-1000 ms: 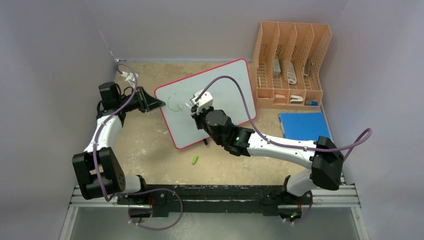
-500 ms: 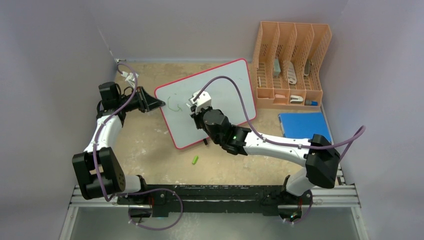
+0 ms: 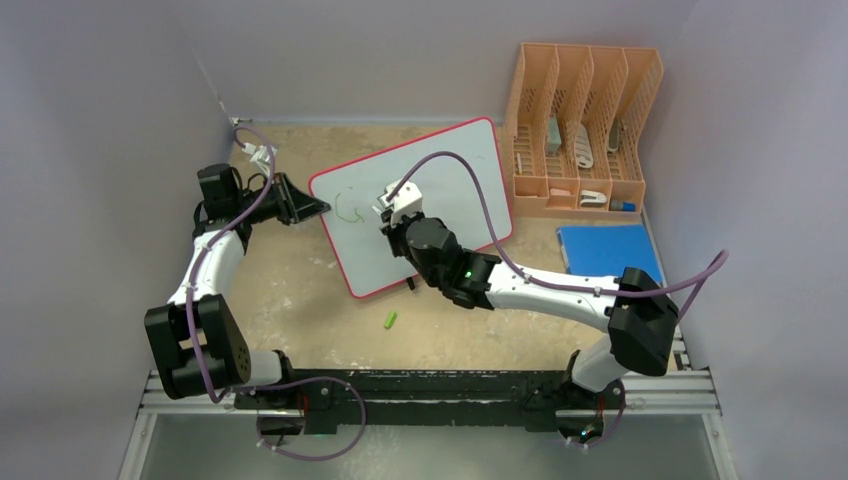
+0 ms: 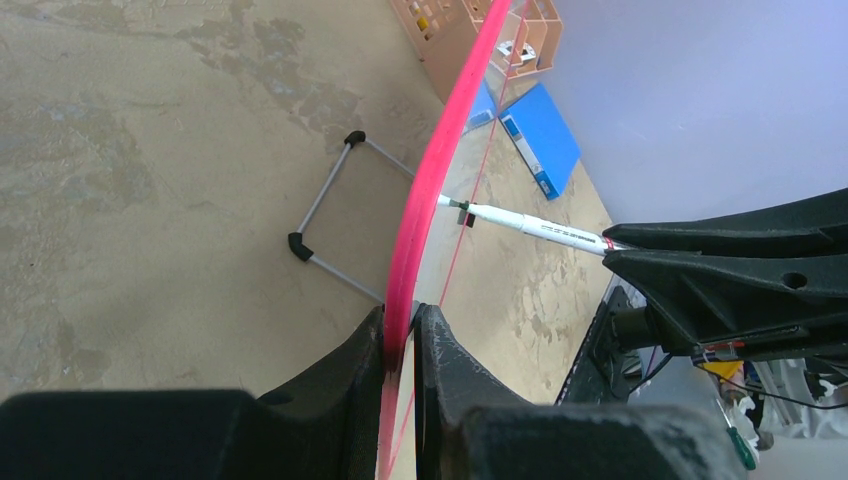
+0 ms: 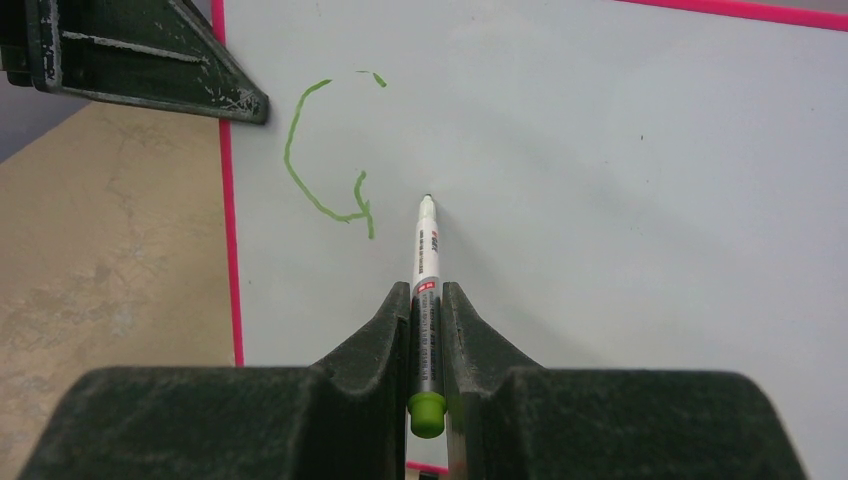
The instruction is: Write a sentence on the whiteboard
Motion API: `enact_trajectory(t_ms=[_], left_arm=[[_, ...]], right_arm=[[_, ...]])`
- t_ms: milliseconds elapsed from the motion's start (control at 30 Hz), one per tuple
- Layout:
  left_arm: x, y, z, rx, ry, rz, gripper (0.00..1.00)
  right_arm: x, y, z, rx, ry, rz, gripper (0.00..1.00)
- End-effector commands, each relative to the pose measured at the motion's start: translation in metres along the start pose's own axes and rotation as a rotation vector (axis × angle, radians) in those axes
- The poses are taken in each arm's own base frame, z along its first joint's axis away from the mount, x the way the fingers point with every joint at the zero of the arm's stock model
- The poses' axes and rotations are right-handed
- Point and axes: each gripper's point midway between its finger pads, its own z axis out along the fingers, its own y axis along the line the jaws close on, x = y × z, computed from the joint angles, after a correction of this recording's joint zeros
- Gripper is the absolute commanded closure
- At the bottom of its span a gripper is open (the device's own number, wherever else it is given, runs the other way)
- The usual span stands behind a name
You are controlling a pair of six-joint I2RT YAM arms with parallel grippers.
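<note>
Pale grey walls (image 3: 400, 50) enclose a mottled tan tabletop (image 3: 300, 320).

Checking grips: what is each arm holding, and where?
Left fingers clamp the whiteboard by its red edge; right fingers grip the marker near its green back end.

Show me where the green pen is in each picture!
Right wrist: pen at bottom centre, gripped by the right gripper.
Left wrist: centre-right.
Top external: hidden under that gripper.
Shared landmark: the whiteboard's red rim.
</note>
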Motion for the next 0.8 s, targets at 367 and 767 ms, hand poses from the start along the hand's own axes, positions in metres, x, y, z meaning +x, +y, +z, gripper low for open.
enact_trajectory(t_ms=[367, 767], left_arm=[[0.003, 0.004, 0.005, -0.032, 0.014, 0.014, 1.00], [0.003, 0.004, 0.005, -0.032, 0.014, 0.013, 1.00]], right_arm=[[-0.036, -0.016, 0.006, 0.047, -0.082, 0.047, 1.00], [-0.025, -0.024, 0.001, 0.065, -0.049, 0.044, 1.00]])
